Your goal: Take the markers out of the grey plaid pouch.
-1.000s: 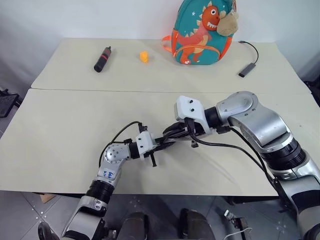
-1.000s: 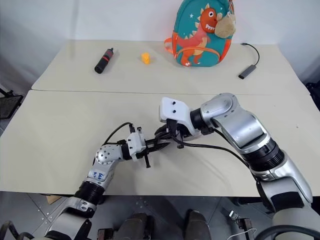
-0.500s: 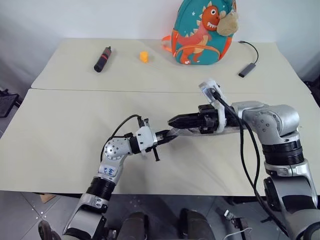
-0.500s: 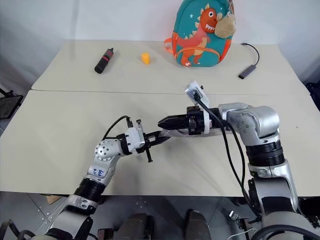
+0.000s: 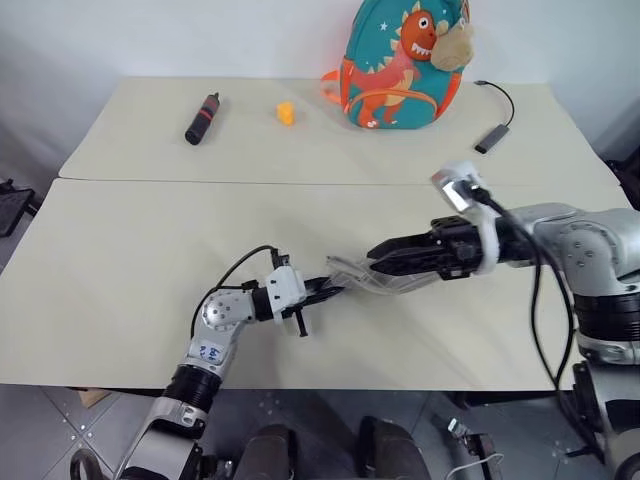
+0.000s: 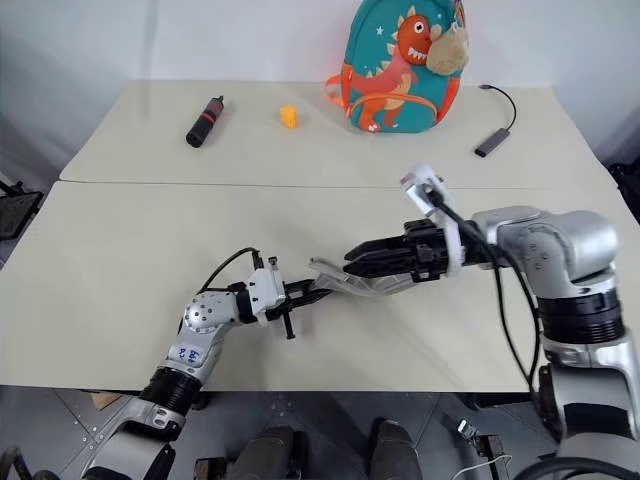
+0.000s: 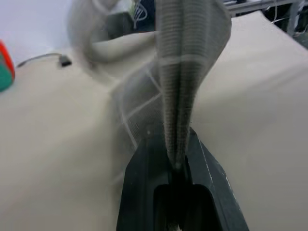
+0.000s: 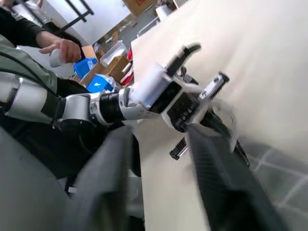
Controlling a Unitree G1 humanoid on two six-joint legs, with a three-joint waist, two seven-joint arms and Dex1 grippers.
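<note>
Your left gripper has its two black fingers pinched tight on one edge of the grey plaid pouch. The left wrist view shows the cloth squeezed flat between them. The pouch is near the front middle of the table, lifted a little off the top, and stretches from the left gripper toward 3 o'clock.

Your right gripper is at the other end of the pouch, pointing toward 9 o'clock. Its fingers stand apart in the right wrist view. I cannot tell if they hold anything, and I cannot tell if they touch the pouch.

I see no markers on the table near the pouch, so I think they are inside it and the job is at its start. You must get the opening wide, reach in, and pull each marker out.

The pouch is soft, thin grey cloth with fine white lines in squares. It bends and folds easily. The table is flat, smooth and pale cream.

Far back, at 11 o'clock, lies a black-and-red cylinder, round and hard. A small orange thing sits at 12 o'clock. The teal dinosaur backpack stands at 1 o'clock, puffy and bright.
</note>
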